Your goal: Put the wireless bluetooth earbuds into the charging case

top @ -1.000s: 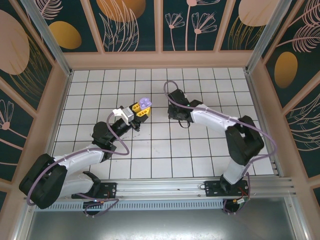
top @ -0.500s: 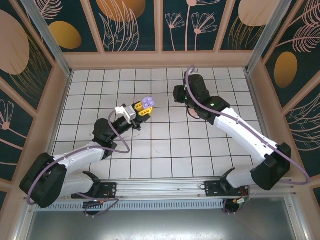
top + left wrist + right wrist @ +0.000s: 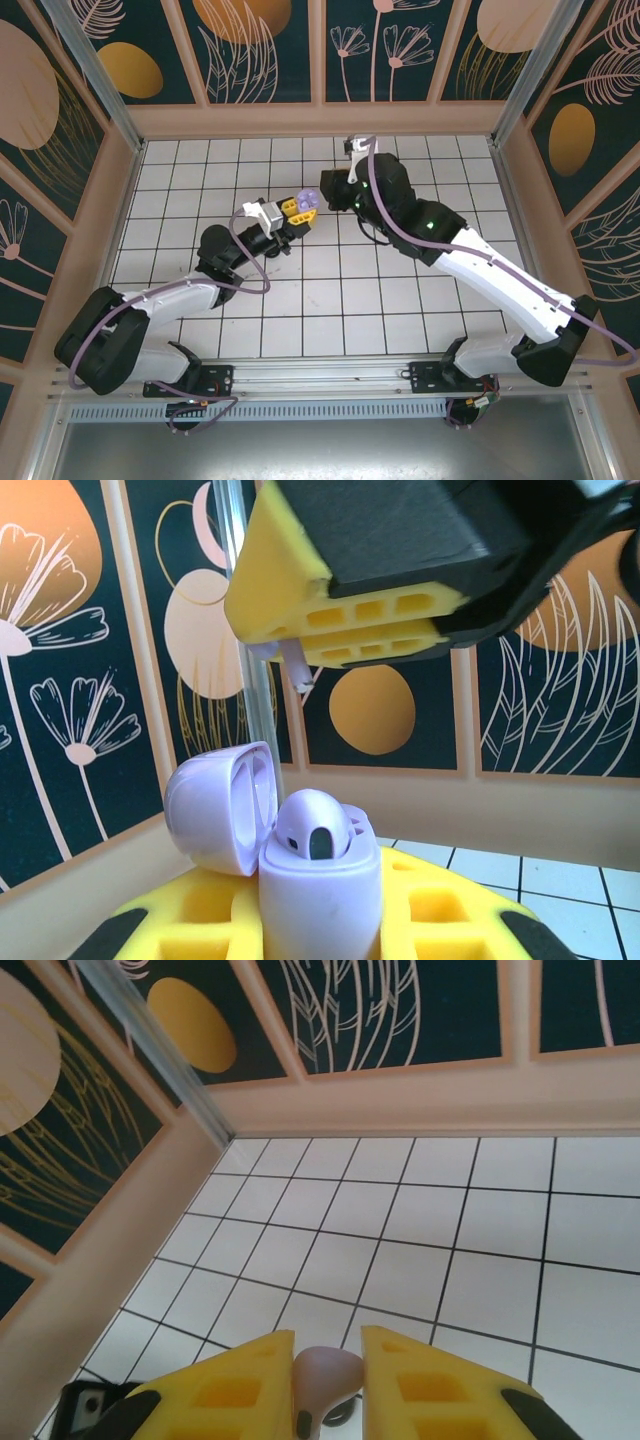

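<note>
White gridded tabletop (image 3: 400, 300) enclosed by walls (image 3: 260, 50) bearing floral panels.

Top view: the left tool (image 3: 297, 213) carries the lilac charging case (image 3: 306, 200), and the right tool (image 3: 328, 190) stands just beside the case on its right. At this scale the case's contents cannot be made out.

Left wrist view: the case is clamped between the left tool's two yellow fingers (image 3: 450, 920). Its lid (image 3: 225, 805) is hinged open to the left, and a seated earbud (image 3: 312, 830) occupies one socket. Directly above the case hangs the right tool. The thin pale stem of a second earbud (image 3: 298, 670) projects down from it, apart from the case.

Right wrist view: the second earbud's pale lilac body sits pinched between the right tool's fingers, which are closed on it, with bare tiles beyond.
</note>
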Tool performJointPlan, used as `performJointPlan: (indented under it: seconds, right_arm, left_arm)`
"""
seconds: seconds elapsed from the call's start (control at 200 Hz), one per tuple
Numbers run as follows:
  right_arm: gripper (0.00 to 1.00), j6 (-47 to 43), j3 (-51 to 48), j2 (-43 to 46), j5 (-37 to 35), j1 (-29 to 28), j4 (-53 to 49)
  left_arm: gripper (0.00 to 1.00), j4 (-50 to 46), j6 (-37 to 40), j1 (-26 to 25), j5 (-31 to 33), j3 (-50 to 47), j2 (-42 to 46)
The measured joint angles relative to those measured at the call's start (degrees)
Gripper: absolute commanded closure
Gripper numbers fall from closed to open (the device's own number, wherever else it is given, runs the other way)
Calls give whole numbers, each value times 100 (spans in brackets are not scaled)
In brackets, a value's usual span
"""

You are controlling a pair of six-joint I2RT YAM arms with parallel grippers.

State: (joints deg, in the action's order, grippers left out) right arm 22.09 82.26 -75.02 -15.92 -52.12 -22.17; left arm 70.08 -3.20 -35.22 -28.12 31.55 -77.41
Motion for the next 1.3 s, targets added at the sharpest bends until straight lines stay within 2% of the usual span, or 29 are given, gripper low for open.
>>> performJointPlan:
  seconds: [0.42, 1.301]
  right_arm:
    - [79, -79, -103, 214, -361, -459, 262]
    - [79, -57, -330, -4, -505, -463, 444]
  left_arm:
    - [100, 90, -94, 0, 0, 208, -162]
    - [100, 212, -247, 2, -142, 260, -201]
